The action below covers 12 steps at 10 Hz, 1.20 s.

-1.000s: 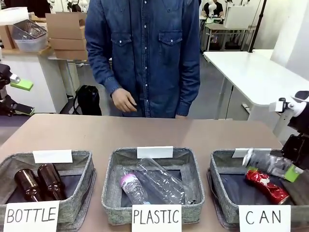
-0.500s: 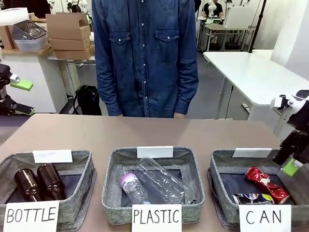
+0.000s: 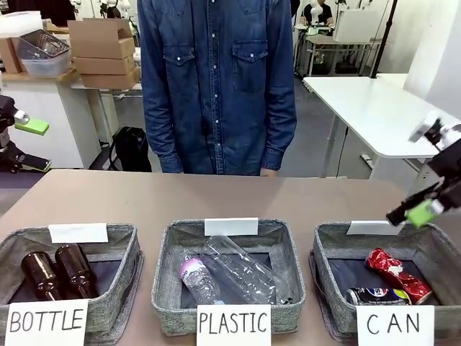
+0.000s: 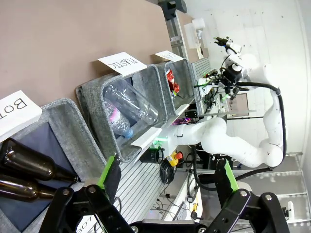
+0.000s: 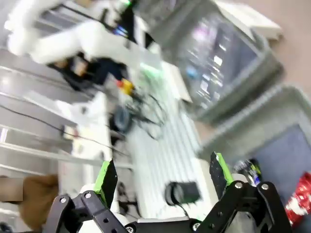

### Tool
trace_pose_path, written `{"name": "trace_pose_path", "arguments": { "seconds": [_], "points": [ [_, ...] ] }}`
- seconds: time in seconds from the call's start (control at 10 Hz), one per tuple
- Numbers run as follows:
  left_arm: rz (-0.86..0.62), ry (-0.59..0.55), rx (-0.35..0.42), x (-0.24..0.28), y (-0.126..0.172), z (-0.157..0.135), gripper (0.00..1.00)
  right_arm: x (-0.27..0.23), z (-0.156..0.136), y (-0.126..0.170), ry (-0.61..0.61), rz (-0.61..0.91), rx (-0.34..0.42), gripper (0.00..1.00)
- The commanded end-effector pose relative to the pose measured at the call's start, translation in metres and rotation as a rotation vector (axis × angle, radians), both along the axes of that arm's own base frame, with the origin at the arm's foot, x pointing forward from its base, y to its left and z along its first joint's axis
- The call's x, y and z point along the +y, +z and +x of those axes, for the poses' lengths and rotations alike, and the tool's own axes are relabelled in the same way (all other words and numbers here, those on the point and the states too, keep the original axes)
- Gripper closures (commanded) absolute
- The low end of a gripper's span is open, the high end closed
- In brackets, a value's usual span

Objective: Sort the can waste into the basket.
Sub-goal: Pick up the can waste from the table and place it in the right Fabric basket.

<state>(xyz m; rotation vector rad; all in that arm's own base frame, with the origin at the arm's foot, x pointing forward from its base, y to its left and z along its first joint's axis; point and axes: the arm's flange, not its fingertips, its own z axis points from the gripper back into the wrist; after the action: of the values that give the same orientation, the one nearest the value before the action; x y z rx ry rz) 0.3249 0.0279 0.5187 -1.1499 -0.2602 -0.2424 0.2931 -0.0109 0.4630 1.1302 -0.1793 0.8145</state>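
The right gripper (image 3: 416,213) has its jaws spread wide with nothing between them, tilted above the far right corner of the CAN basket (image 3: 325,268). The left gripper (image 4: 167,175) is likewise wide and bare, raised at the far left over the bottle basket (image 4: 73,136). Inside the CAN basket at the near right, the red can (image 3: 397,273) lies slanted, and the dark can (image 3: 375,295) lies just nearer, against the front wall.

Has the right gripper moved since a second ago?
Yes. The right gripper has risen from over the back right of the CAN basket to above its back rim, open and empty.
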Motion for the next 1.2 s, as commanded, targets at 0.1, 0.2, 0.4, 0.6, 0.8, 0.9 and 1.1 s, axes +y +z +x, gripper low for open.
{"name": "trace_pose_path", "arguments": {
  "seconds": [0.1,0.2,0.4,0.6,0.8,0.9,1.1],
  "points": [
    [-0.003,-0.014,-0.014,0.001,-0.001,-0.001,0.0,-0.017,0.017,-0.002,-0.474,1.192,0.393,0.0],
    [-0.003,-0.014,-0.014,0.001,-0.001,-0.001,0.0,-0.008,0.003,0.005,-0.02,0.158,0.058,0.0],
    [-0.003,-0.014,-0.014,0.001,-0.001,-0.001,0.0,-0.008,0.003,0.005,-0.02,0.158,0.058,0.0],
    [-0.003,-0.014,-0.014,0.001,-0.001,-0.001,0.0,-0.008,0.003,0.005,-0.02,0.158,0.058,0.0],
    [-0.003,-0.014,-0.014,0.001,-0.001,-0.001,0.0,-0.008,0.003,0.005,-0.02,0.158,0.058,0.0],
    [-0.003,-0.014,-0.014,0.001,-0.001,-0.001,0.0,-0.008,0.003,0.005,-0.02,0.158,0.058,0.0],
    [-0.003,-0.014,-0.014,0.001,-0.001,-0.001,0.0,-0.008,0.003,0.005,-0.02,0.158,0.058,0.0]
  ]
}}
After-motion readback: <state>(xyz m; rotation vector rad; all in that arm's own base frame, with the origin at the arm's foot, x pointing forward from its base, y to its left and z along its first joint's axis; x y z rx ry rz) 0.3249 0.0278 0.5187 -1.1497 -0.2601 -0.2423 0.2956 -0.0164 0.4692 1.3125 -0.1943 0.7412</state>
